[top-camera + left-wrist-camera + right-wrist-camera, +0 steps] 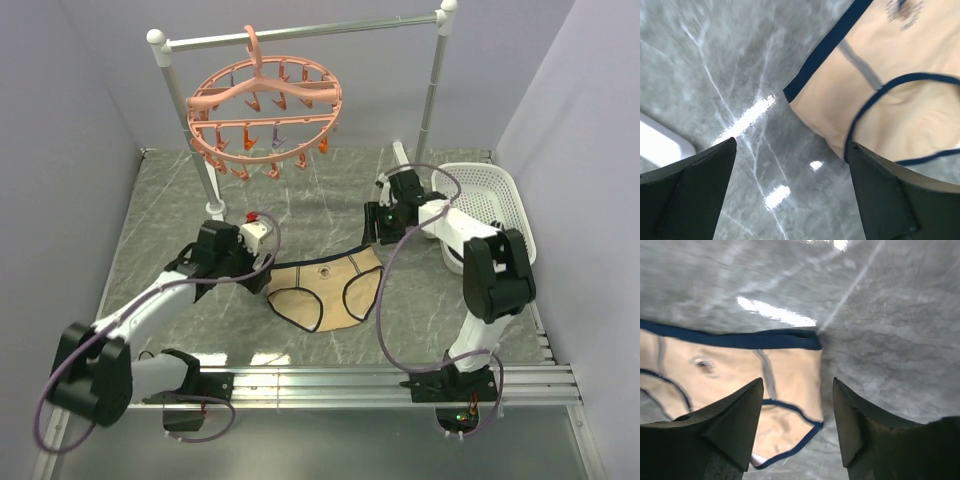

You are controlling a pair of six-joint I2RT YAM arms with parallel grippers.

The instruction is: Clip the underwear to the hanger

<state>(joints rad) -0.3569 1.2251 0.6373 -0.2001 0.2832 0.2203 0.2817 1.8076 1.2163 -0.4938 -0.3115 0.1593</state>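
Both wrist views are blurred and crop the underwear (328, 290), whose small dark mark (705, 364) below the navy waistband cannot be read. It lies flat on the marble table (170, 200), well apart from the table's edges; the left gripper (790, 145) stands wide just off its left corner and the right gripper (797, 382) part-spread over its right corner, both holding nothing. Well beyond the underwear the hanger (197, 100) hangs from the rack (330, 30), and a white basket (490, 195) to the underwear's right is partly hidden by the right arm
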